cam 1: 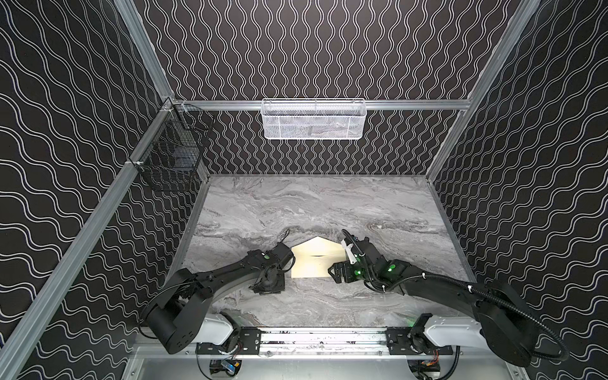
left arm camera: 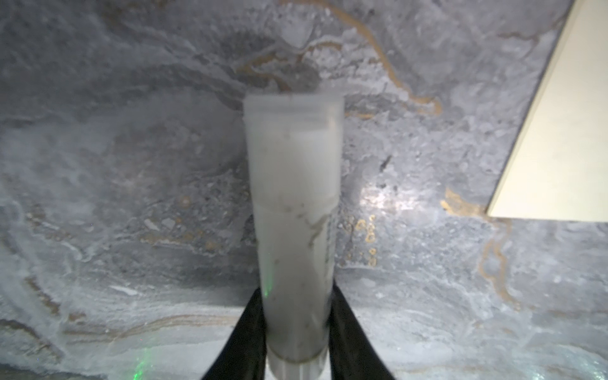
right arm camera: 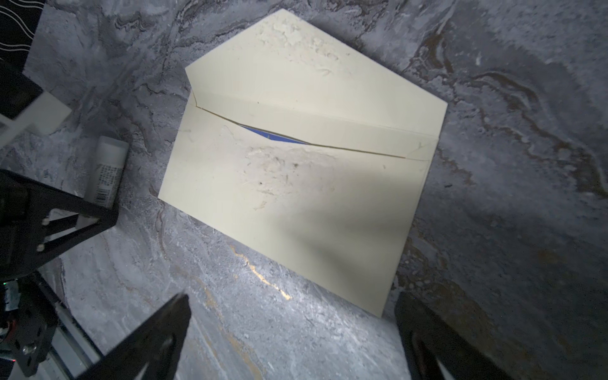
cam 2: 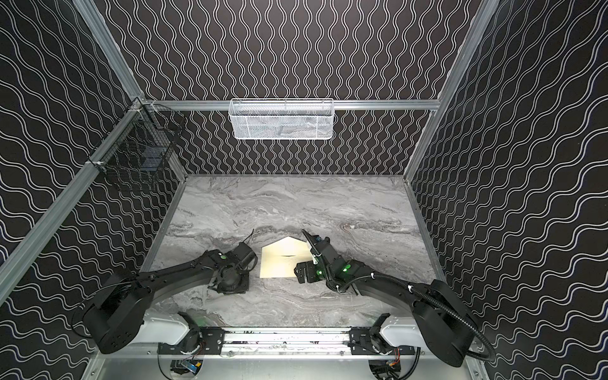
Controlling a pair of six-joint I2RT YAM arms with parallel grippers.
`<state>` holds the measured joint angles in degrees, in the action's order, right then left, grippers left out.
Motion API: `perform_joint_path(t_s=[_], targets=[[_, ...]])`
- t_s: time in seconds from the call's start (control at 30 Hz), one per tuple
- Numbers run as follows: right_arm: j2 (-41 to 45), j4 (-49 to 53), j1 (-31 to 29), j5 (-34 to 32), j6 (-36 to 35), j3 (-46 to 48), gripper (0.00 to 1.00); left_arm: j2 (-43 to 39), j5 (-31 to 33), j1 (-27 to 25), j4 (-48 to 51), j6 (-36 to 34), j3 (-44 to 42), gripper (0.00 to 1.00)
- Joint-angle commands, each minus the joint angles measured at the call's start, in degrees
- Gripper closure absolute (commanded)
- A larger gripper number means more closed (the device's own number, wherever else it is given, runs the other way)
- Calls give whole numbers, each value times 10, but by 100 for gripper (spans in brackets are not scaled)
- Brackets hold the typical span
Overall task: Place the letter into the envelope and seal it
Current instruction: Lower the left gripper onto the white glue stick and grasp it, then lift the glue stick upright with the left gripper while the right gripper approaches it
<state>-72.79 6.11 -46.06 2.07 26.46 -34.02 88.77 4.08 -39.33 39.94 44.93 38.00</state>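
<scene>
The cream envelope (cam 1: pixel 312 260) (cam 2: pixel 281 260) (right arm camera: pixel 296 197) lies on the marble table with its pointed flap open and pointing toward the back wall. A blue sliver of the letter (right arm camera: pixel 273 135) shows in the envelope's mouth; the rest of the letter is hidden inside. Just left of the envelope, my left gripper (left arm camera: pixel 296 296) (cam 1: pixel 283 255) has both fingers pressed on the sides of a white glue stick (left arm camera: pixel 292 197) (right arm camera: pixel 108 167). My right gripper (right arm camera: pixel 292 297) (cam 1: pixel 349 244) hovers open over the envelope's right end, with nothing between its fingers.
A white mesh basket (cam 1: pixel 312 120) hangs on the back wall and a black wire basket (cam 1: pixel 171 154) on the left rail. The marble table (cam 1: pixel 312 204) stretches behind the envelope. Both arms reach in from the front rail.
</scene>
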Motion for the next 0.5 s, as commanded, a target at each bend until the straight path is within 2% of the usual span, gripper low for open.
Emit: perform_joint_path(t_s=[0.0, 0.1, 0.2, 0.3, 0.37, 0.47], targets=[[9, 12, 0, 3, -1, -2, 0, 0, 40, 1, -11, -17, -1, 72], [21, 23, 1, 10, -13, -10, 0, -17, 36, 0, -5, -32, 6, 77], [52, 16, 1, 36, -34, -8, 0, -43, -3, -3, -9, -52, 16, 83], [88, 12, 3, 80, -71, -15, 0, -78, -28, -12, 8, -80, 45, 83], [106, 13, 7, 123, -96, -28, 0, -96, -63, -12, 12, -113, 72, 83], [127, 0, 18, 198, -119, -41, 2, -116, -124, -18, 21, -201, 124, 84]])
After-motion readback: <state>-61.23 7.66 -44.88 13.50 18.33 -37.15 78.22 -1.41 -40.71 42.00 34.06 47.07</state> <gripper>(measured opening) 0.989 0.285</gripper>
